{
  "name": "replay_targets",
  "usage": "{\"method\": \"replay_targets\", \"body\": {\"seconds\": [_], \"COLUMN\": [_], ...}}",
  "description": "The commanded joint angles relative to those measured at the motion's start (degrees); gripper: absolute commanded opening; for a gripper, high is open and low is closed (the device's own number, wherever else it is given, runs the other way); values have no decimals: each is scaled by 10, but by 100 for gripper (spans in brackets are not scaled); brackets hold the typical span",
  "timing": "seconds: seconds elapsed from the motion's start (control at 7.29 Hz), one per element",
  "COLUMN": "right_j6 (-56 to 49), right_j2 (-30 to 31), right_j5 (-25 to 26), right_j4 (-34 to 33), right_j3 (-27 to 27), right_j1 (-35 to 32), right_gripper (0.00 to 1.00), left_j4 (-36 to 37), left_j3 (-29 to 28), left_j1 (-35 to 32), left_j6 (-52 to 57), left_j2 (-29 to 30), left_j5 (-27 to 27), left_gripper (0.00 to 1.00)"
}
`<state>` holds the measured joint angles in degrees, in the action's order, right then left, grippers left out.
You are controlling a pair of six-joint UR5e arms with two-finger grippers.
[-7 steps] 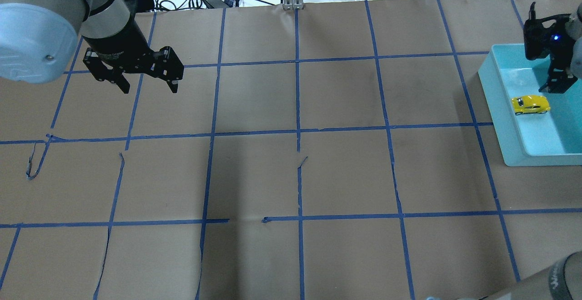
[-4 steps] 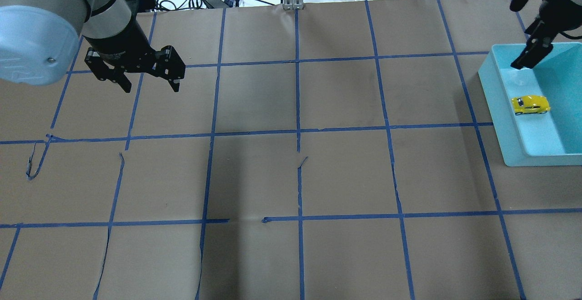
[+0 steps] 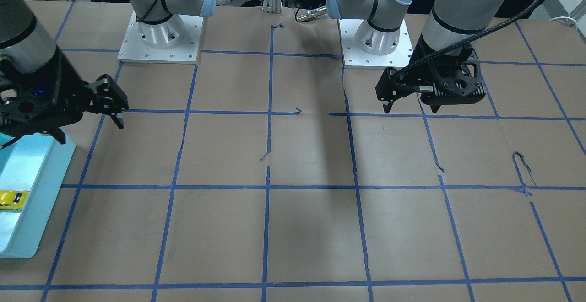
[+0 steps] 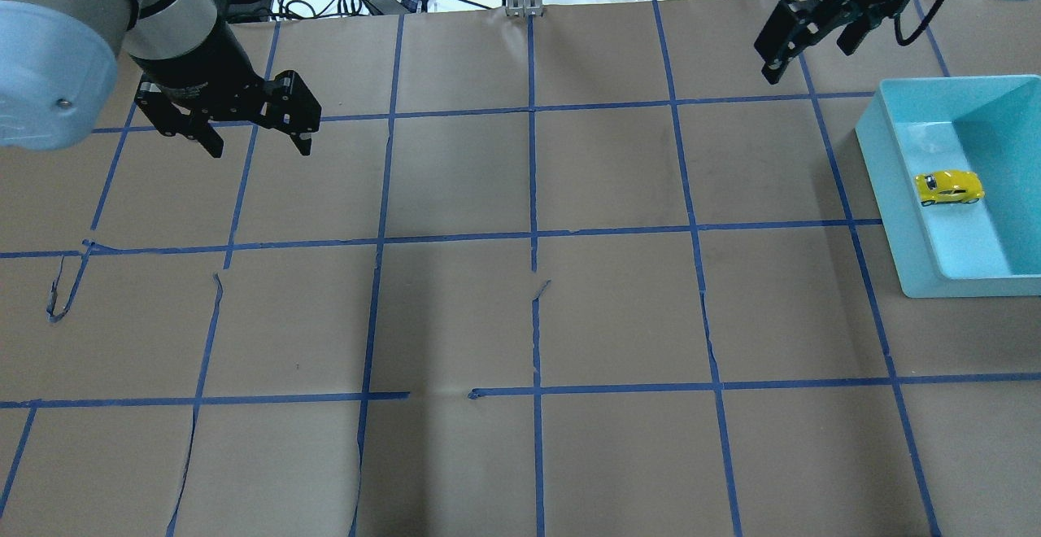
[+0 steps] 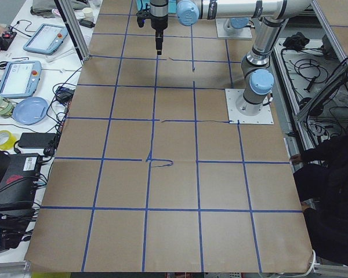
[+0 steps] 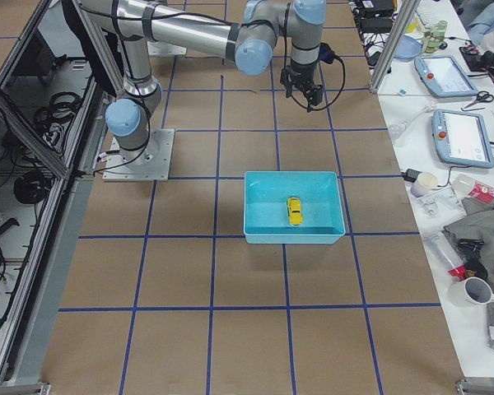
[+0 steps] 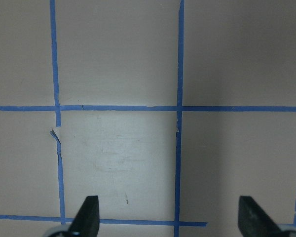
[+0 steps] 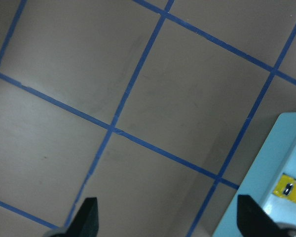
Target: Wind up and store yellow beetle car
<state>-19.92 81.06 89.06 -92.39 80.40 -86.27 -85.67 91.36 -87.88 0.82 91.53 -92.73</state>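
brown-papered desk [image 4: 529,317] carried a teal bin [image 4: 882,187] at its right edge; the yellow beetle car [image 4: 949,188] lay inside, seemingly on its wheels. left gripper [image 4: 260,150] and right gripper [image 4: 809,58] both hung wide open, empty, above the far side.

Right gripper [image 8: 168,218], fingertips [image 8: 89,217] spread wide, over the table [image 8: 187,89] gridded with blue tape [image 8: 138,74]. Lower right: a bin [image 8: 256,197] corner, holding the partly visible yellow car [image 8: 292,189].

Seemingly paper-covered table [image 4: 455,317], teal bin [image 4: 890,195]
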Motion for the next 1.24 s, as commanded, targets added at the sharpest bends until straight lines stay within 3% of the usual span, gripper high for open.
{"method": "replay_targets", "body": {"seconds": [0.0,0.27,1.1], "right_j6": [202,296,301], "right_j2": [1,1,0], "right_j5": [-5,-5,-7], "right_j4": [6,8,6], "right_j3": [-9,-9,-6], "right_j1": [-57,-73,-74], "right_gripper": [100,100,100], "left_j4": [-1,-5,-3], "left_j3": [0,0,1], "left_j1": [7,7,8], "left_j6": [-3,-6,-54], "left_j2": [-5,-8,-5], "left_j5": [1,-6,2], "left_gripper": [100,100,100]}}
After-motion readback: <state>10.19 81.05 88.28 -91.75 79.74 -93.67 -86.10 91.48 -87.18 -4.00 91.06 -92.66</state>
